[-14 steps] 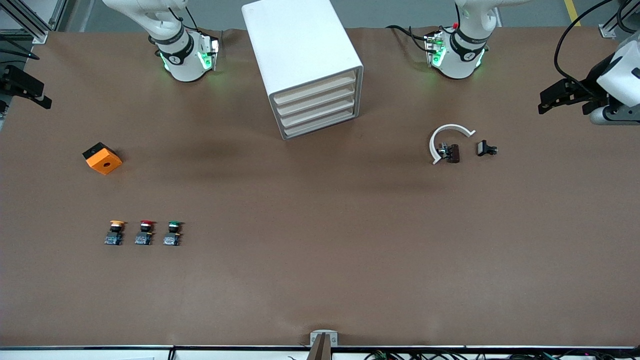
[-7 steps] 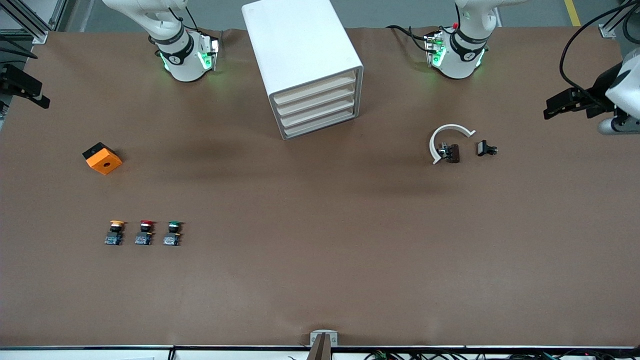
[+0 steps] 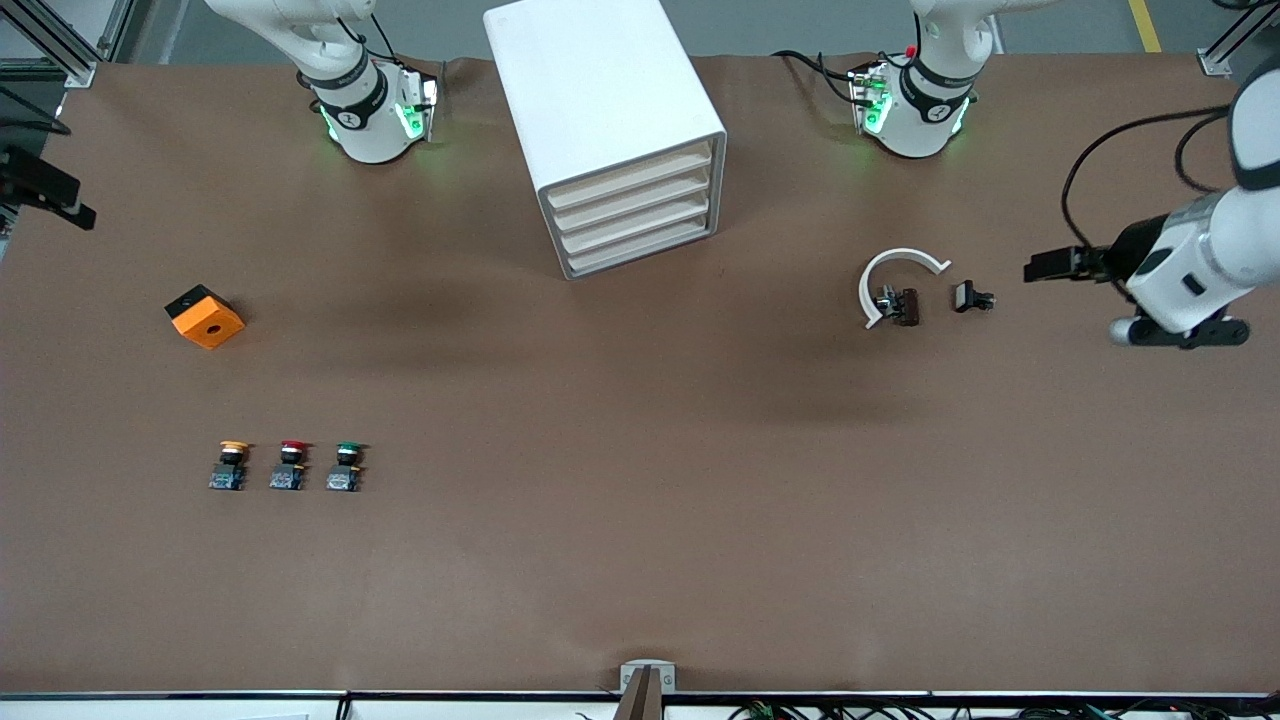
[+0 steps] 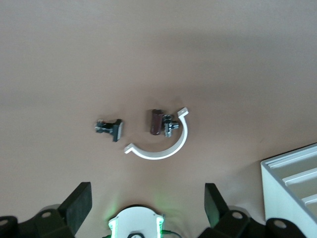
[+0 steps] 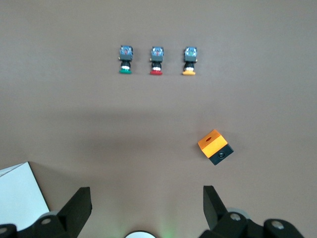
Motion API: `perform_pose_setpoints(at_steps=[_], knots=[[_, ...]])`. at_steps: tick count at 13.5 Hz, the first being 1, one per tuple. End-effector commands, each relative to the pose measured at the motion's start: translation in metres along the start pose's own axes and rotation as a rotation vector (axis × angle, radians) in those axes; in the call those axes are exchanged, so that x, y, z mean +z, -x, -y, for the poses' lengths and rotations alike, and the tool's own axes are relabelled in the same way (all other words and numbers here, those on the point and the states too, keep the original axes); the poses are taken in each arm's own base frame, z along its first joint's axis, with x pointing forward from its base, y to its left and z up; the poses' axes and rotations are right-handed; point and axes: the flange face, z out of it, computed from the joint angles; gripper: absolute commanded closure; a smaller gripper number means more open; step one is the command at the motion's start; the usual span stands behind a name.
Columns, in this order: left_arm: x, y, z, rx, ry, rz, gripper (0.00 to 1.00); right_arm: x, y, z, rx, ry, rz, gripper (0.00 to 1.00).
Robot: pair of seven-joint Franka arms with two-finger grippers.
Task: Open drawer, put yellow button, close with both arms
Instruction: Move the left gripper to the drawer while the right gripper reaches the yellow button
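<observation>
On the counter (image 3: pixel 640 520) toward the right arm's end, the yellow button (image 3: pixel 230 467) stands beside the red-capped one (image 3: pixel 289 467); judged light, rigid, best gripped across its block base. Left claw (image 4: pixel 146 206) and right claw (image 5: pixel 146 204) are spread, empty, high over the counter

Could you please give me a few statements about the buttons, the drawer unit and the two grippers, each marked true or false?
1. The yellow button sits in a row with a red one and a green one. True.
2. A drawer of the white drawer unit is pulled out. False: all are shut.
3. The left gripper holds the yellow button. False: its jaws are open and empty.
4. The right gripper has open jaws. True.
</observation>
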Motion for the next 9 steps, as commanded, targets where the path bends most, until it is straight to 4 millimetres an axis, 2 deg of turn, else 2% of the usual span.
perform_pose_setpoints(at_steps=[1, 3, 4, 5, 7, 8, 9], knots=[[0.024, -0.025, -0.019, 0.004, 0.031, 0.023, 0.00, 0.028, -0.031, -0.021, 0.028, -0.034, 0.026, 0.00], [0.040, -0.041, -0.030, -0.059, 0.060, 0.018, 0.00, 0.056, -0.050, -0.031, 0.043, -0.036, 0.045, 0.00], [0.040, -0.042, -0.036, -0.096, 0.083, 0.012, 0.00, 0.067, -0.058, -0.040, 0.055, -0.035, 0.045, 0.00], [0.046, -0.045, -0.049, -0.131, 0.097, 0.018, 0.00, 0.082, -0.067, -0.043, 0.058, -0.031, 0.055, 0.00], [0.062, -0.052, -0.077, -0.225, 0.093, 0.030, 0.00, 0.091, -0.077, -0.053, 0.071, -0.022, 0.022, 0.00], [0.071, -0.055, -0.100, -0.275, 0.083, 0.031, 0.00, 0.097, -0.080, -0.056, 0.079, -0.009, 0.018, 0.00], [0.081, -0.059, -0.118, -0.334, 0.071, 0.041, 0.00, 0.115, -0.086, -0.061, 0.095, -0.007, 0.036, 0.00]])
